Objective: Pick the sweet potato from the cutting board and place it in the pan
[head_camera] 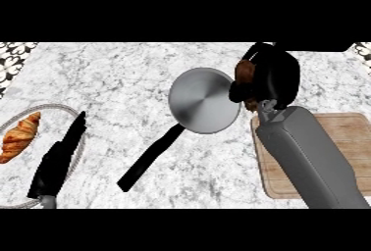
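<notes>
Sweet potato (245, 73) is sitting clasped in the right hand's (272, 76) curled fingers beside the pan (204, 100); left hand (58, 159) is resting, fingers straight.

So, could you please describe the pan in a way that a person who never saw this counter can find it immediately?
Look at the marble counter; near its middle lies the pan, left of the wooden cutting board. It is a round grey metal pan with a long black handle pointing down-left. Unlike the wire-rimmed plate with the croissant at the left edge, it holds nothing.
</notes>
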